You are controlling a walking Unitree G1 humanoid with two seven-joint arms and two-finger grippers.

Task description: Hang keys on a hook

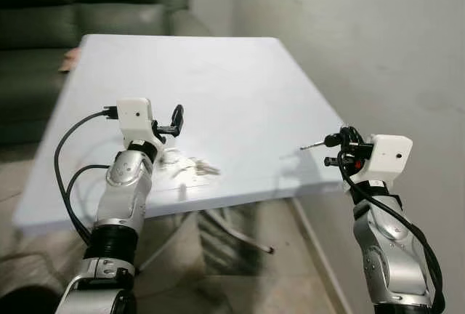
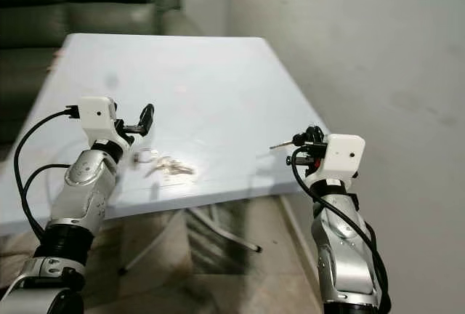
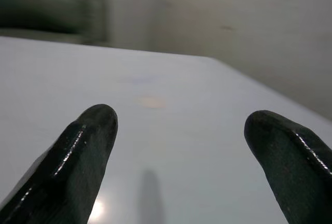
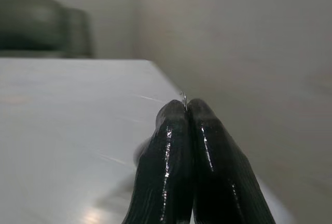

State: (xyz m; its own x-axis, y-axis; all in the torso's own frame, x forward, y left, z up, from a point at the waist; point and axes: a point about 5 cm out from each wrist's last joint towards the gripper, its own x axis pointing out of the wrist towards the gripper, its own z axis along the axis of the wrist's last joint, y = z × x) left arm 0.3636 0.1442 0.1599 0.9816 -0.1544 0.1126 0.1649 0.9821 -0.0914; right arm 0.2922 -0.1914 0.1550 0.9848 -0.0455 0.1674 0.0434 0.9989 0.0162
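Left eye view gives me one pale blue-white rectangular table (image 1: 240, 89), one small bunch of silvery metal keys on a ring (image 1: 195, 168) lying flat near its front edge with its long axis running across the table, one dark green sofa (image 1: 43, 9) behind, and one thin metal hook (image 1: 312, 146) pointing toward my left from the right gripper (image 1: 336, 141). My left gripper (image 1: 176, 119) hangs well above the table beside the keys, fingers (image 3: 78, 156) spread wide and empty. My right gripper's fingers (image 4: 207, 156) are pressed together on that hook at the table's right front corner.
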